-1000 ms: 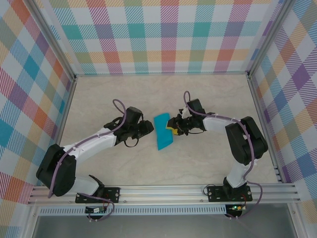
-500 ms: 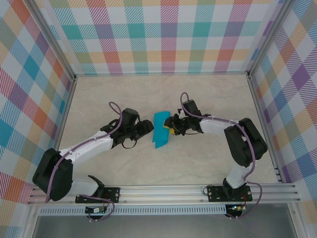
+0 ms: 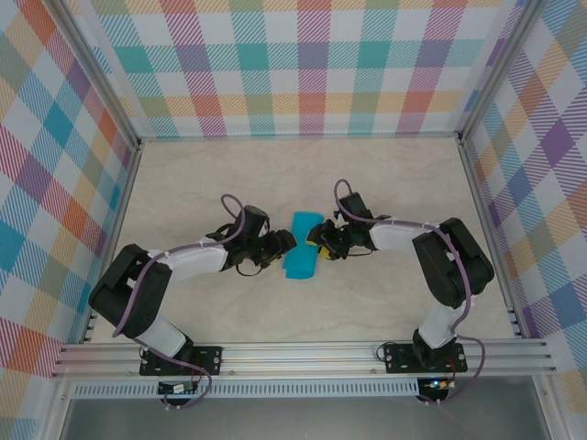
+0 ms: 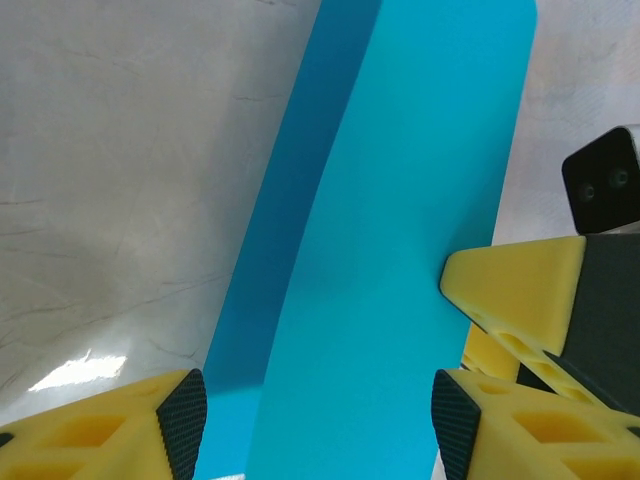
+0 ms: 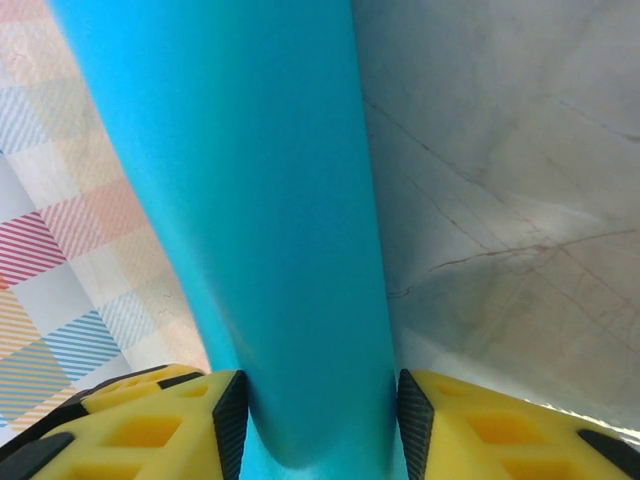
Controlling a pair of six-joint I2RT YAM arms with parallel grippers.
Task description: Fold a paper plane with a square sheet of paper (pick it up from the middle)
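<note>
Left pincer (image 3: 282, 246) and right pincer (image 3: 319, 247) straddle teal paper (image 3: 298, 259).

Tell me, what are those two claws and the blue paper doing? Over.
Left gripper jaws spread, straddling the paper. Right gripper hugging its sides, grip unclear. Paper folded into a strip, between both. No obstruction seen.

Your sheet of paper (image 3: 298, 252) is plain teal-blue; the table (image 3: 385, 302) under it is veined beige; walls (image 3: 303, 64) around the table show pastel plaid checks.
</note>
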